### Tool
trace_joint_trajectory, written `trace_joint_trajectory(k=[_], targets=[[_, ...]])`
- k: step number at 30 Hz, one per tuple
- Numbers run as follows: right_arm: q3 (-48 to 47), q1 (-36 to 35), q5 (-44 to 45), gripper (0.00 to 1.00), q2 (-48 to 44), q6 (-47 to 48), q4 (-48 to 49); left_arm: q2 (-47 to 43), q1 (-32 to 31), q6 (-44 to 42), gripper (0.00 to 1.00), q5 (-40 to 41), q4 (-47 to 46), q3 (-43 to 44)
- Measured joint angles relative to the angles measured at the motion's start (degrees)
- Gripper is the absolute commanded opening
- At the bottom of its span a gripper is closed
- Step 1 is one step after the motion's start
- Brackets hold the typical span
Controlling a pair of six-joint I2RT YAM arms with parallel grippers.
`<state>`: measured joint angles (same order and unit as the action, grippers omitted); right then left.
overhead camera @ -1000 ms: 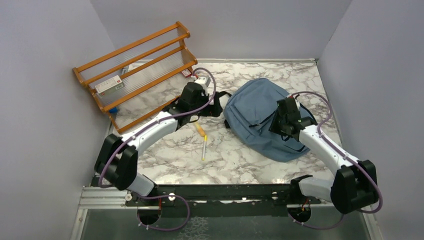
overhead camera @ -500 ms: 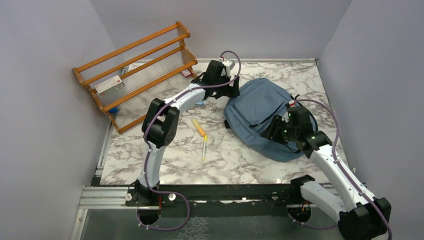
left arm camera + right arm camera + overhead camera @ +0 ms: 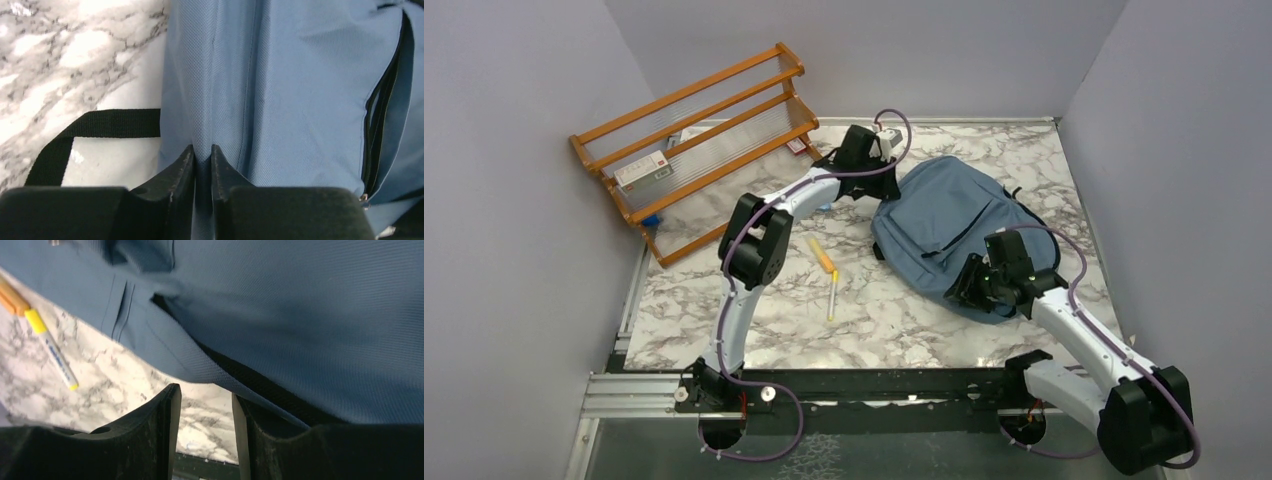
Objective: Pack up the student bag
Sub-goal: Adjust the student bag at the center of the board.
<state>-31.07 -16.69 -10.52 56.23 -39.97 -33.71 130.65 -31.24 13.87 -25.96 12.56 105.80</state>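
The student bag point(image 3: 954, 225), a dusty-blue backpack, lies flat on the marble table right of centre. My left gripper point(image 3: 884, 188) is at its far left edge. In the left wrist view the gripper point(image 3: 202, 156) is shut on a raised fold of the bag's blue fabric point(image 3: 300, 75), beside a black strap point(image 3: 100, 125) and a partly open zipper point(image 3: 382, 115). My right gripper point(image 3: 962, 290) sits low at the bag's near edge. Its jaws point(image 3: 202, 405) are open with only the table between them, and the bag's hem point(image 3: 210, 370) hangs just above the fingertips.
An orange pen point(image 3: 822, 255) and a yellow-capped white marker point(image 3: 833, 295) lie on the table left of the bag; the marker point(image 3: 52, 350) also shows in the right wrist view. A wooden rack point(image 3: 694, 145) holding a white box point(image 3: 642, 170) stands at the back left.
The left arm reached to the bag's far left edge and its jaws closed on the fabric. The right gripper slid from the bag's top down to its near edge.
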Motion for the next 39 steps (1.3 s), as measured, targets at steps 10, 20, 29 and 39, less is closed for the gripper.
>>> trace_joint_trajectory(k=[10,20,29,39], targets=[[-0.13,0.02,14.19,0.42,4.66,-2.56,4.37,-14.05,0.00,0.87,0.06,0.63,-3.54,-20.02],[-8.63,0.68,21.05,0.42,13.81,2.93,5.11,-27.36,-0.37,5.60,0.07,1.42,-8.68,-38.29],[-17.62,1.55,23.15,0.42,12.79,8.04,3.93,-35.80,-4.57,12.50,0.25,2.01,-15.13,-50.77],[-21.62,1.55,6.01,0.46,8.61,14.10,3.78,-36.79,-4.90,13.38,0.44,3.39,-14.16,-49.44]])
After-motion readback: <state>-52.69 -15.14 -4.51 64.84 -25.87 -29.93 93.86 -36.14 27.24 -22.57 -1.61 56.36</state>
